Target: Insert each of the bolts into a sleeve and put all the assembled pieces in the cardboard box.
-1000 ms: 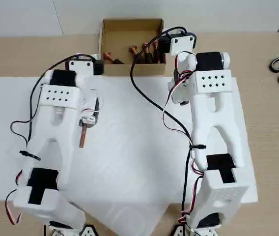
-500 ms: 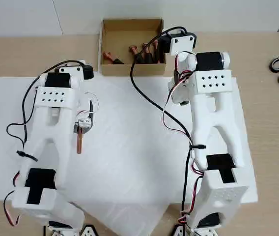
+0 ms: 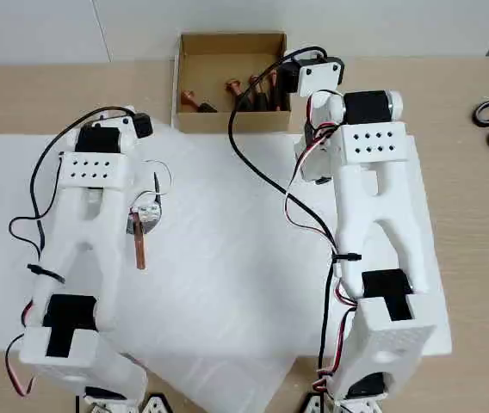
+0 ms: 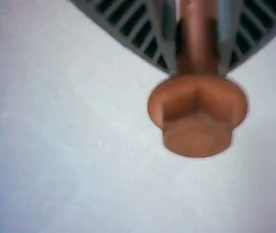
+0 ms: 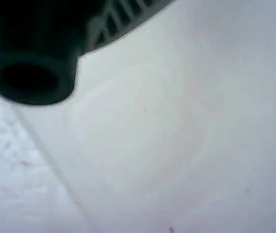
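1. Gripping a copper bolt [image 3: 141,249] by its shank, the left gripper [image 3: 145,222] hangs over the white sheet [image 3: 227,258], well in front of the cardboard box [image 3: 178,82], off its left corner.
2. The right gripper [image 5: 65,19] clenches a black sleeve [image 5: 30,73], its wrist just before the box's right corner.
3. Assembled pieces [image 3: 249,90] lie inside the box.
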